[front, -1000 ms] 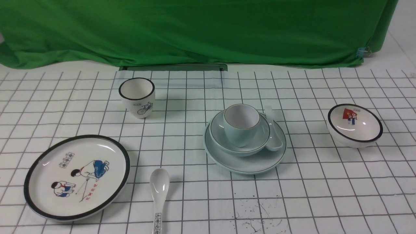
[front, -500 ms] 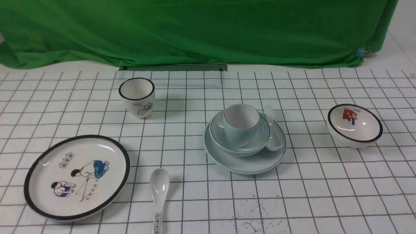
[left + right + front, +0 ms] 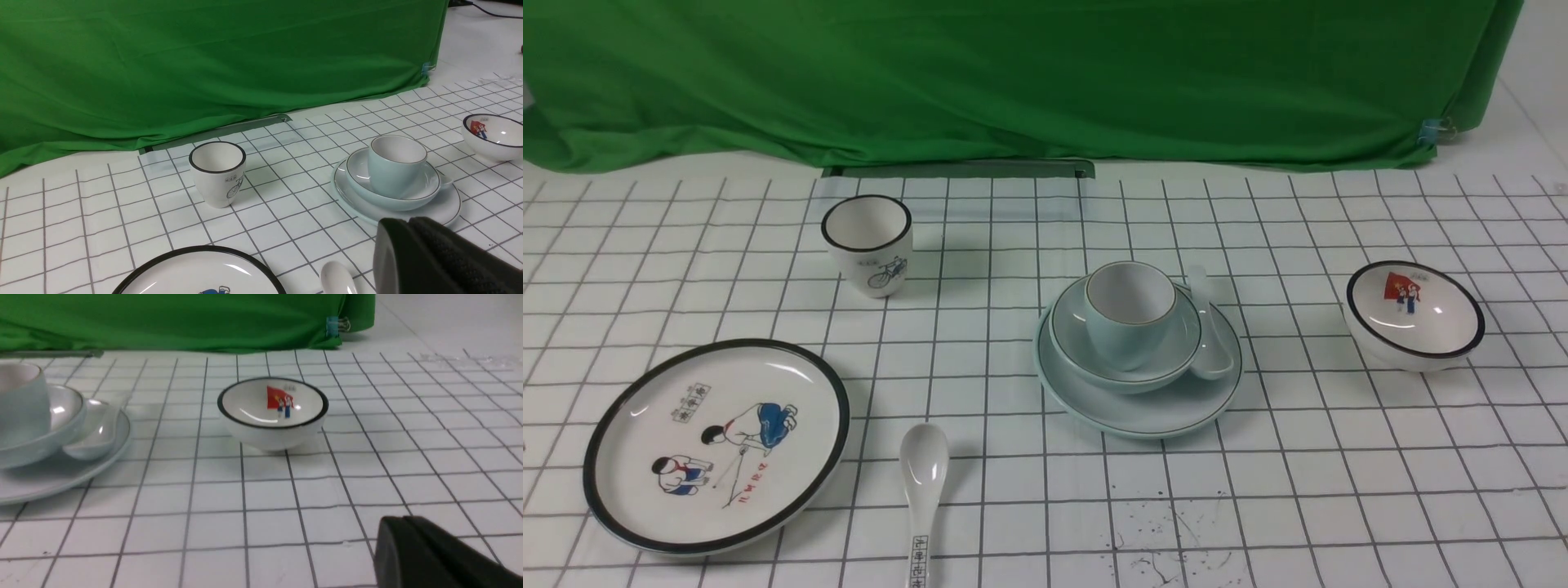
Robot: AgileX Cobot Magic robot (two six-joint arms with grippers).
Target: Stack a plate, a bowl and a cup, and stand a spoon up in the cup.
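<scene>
Stacking looks done, while the spoon step does not, judging from how the pieces lie on the white, black-gridded table (image 3: pixel 1339 490). Nearest, along the bottom of the front view, a white ceramic spoon with characters printed on its handle (image 3: pixel 922 482) and, at lower left, a white black-rimmed plate with cartoon children (image 3: pixel 716 443) lie apart from the task's set. Both end effectors are out of the front view; each wrist view shows only a dark mass at its lower right, the left end effector (image 3: pixel 433 261) and the right end effector (image 3: pixel 425 555), jaws together and holding nothing. Right of centre sits the plain pale blue-green round plate (image 3: pixel 1143 408), carrying the pale blue-green shallow bowl (image 3: pixel 1168 355), and inside that the small handleless pale blue-green cup (image 3: pixel 1129 314), upright. Beside the bowl, on the plate's right side, the plain pale blue-white ceramic soup spoon (image 3: pixel 1209 335) lies flat, its handle pointing away over the far rim. It has yet to be lifted and stood in the cup. Farther back, a white black-rimmed bowl with a red picture (image 3: pixel 1414 314) sits at right and a white black-rimmed cup with a bicycle drawing (image 3: pixel 867 243) at upper left
</scene>
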